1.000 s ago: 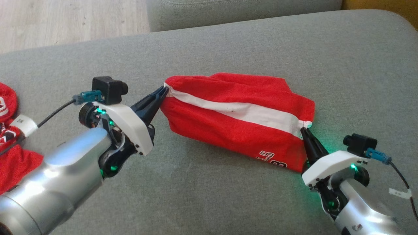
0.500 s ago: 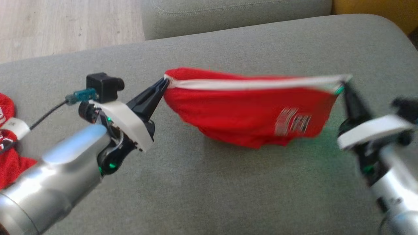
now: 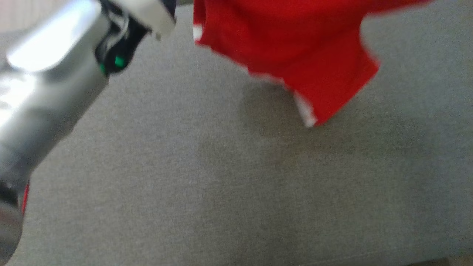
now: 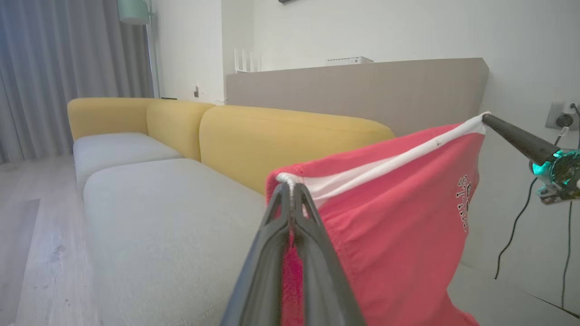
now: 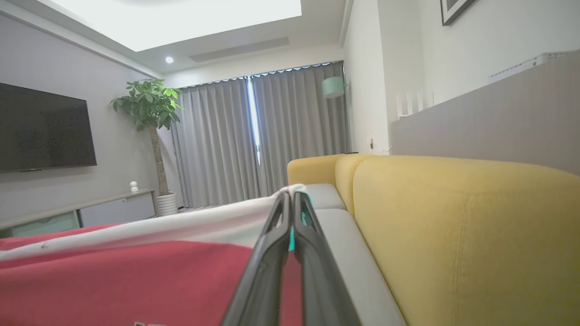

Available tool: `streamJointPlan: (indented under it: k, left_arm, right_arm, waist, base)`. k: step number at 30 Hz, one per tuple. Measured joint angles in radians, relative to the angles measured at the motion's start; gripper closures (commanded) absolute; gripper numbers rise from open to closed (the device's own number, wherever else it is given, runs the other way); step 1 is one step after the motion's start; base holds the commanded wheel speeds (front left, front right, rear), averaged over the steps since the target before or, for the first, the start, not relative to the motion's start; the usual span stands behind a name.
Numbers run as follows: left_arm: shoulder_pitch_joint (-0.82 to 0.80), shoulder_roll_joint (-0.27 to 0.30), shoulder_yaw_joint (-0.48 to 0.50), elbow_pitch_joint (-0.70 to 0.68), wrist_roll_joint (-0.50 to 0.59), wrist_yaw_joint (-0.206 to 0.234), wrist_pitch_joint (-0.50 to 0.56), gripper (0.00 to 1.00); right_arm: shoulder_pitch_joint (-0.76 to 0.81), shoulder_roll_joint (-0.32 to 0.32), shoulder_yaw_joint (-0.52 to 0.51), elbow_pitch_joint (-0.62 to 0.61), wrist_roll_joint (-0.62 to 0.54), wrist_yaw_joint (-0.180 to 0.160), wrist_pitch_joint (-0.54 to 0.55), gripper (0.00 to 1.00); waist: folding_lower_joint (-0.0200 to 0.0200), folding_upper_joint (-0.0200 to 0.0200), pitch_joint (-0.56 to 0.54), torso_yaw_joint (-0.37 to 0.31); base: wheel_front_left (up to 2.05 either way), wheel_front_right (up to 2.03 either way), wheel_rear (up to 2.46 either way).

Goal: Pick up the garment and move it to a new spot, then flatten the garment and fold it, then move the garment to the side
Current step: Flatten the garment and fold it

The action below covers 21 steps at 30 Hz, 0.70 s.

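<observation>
- Behind the grey sofa seat [image 3: 184,192] runs a yellow backrest [image 4: 281,140], with a low brown partition [image 4: 362,90] and a white wall beyond it.
- Farther across the room stand grey curtains [image 5: 217,140], a potted plant [image 5: 152,108] and a dark television [image 5: 43,131].
- In the blurred head view, the left forearm [image 3: 48,74] crosses the upper left corner, just beside the cloth.
- The red garment [image 4: 389,226] hangs in the air above the seat, and its lowest corner casts a shadow on the cushion.
- The left gripper [image 4: 290,186] is clamped on one end of the garment's white band.
- The right gripper [image 5: 292,195] is pinched on the band's other end.
- The band stretches taut between the two grippers, and the red cloth droops below it.
</observation>
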Motion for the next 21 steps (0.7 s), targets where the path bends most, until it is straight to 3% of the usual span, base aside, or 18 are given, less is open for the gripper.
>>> streamJointPlan:
  k: [4, 7, 11, 16, 21]
  left_arm:
    - [-0.109, -0.063, 0.042, 0.109, 0.047, 0.000, -0.050, 1.00]
    - [-0.181, -0.105, 0.122, 0.172, 0.089, 0.000, -0.067, 1.00]
    - [-0.183, -0.139, 0.264, 0.151, 0.177, 0.000, -0.070, 1.00]
    - [0.005, -0.130, 0.315, 0.064, 0.234, 0.000, -0.071, 1.00]
    - [0.266, -0.110, 0.326, -0.028, 0.267, 0.000, -0.070, 1.00]
  right_arm:
    - [-0.177, -0.002, 0.018, 0.054, -0.022, 0.000, -0.012, 1.00]
    - [-0.277, -0.015, 0.024, 0.086, -0.042, 0.000, -0.032, 1.00]
    - [-0.336, -0.047, 0.032, 0.093, -0.051, 0.000, -0.048, 1.00]
    - [-0.283, -0.061, 0.067, 0.078, -0.035, 0.000, -0.054, 1.00]
    - [-0.070, -0.066, 0.072, 0.044, 0.004, 0.000, -0.054, 1.00]
  waist:
    - [0.0002, 0.0000, 0.066, -0.001]
    - [0.0002, 0.0000, 0.106, -0.001]
    - [0.0001, 0.0000, 0.129, 0.009]
    - [-0.0001, 0.0000, 0.128, 0.018]
    - [-0.0001, 0.0000, 0.106, 0.031]
  base:
    - [0.00, 0.00, 0.00]
    - [0.00, 0.00, 0.00]
    - [0.00, 0.00, 0.00]
    - [0.00, 0.00, 0.00]
    - [0.00, 0.00, 0.00]
